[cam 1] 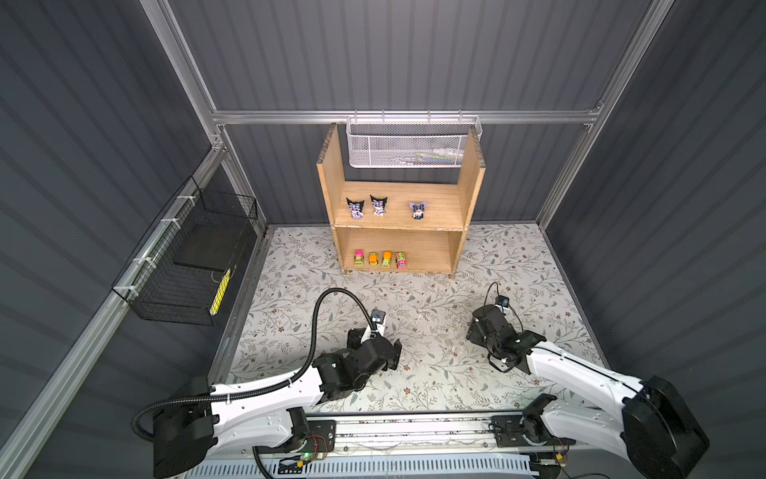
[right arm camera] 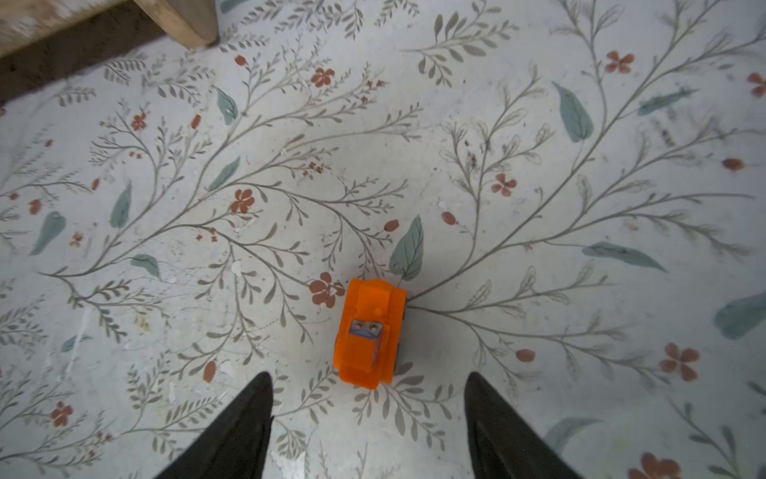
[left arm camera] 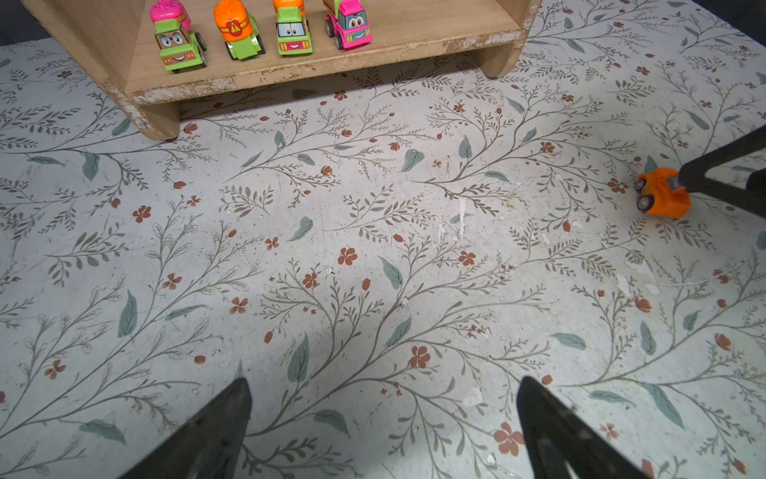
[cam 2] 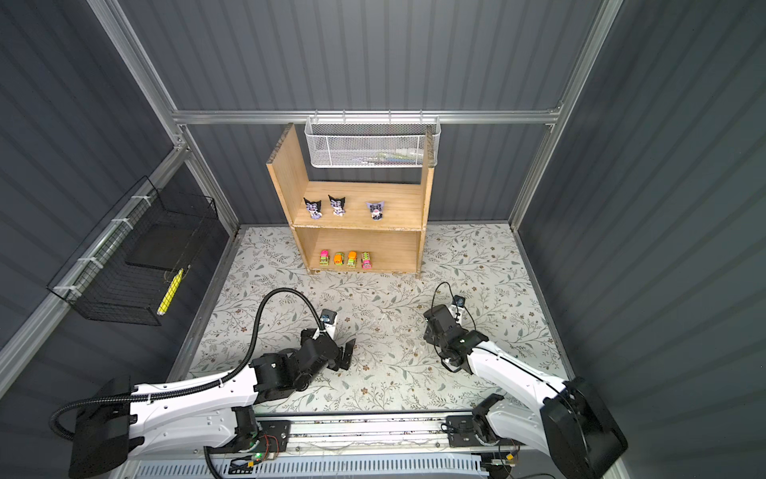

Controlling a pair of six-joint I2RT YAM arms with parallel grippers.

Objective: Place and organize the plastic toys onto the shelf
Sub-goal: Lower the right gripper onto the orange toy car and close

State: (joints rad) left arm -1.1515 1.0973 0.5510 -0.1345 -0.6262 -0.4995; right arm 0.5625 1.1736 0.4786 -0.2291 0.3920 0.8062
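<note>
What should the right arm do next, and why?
Probably ease the right gripper forward and down until its open jaws straddle the orange car. The car lies on the table just ahead of them, ungripped, and is the only toy seen off the shelf.

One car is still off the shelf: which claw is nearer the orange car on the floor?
Right. The right claw is open right at the orange car, fingertips flanking its near end; the left claw stands far off to the side.
</note>
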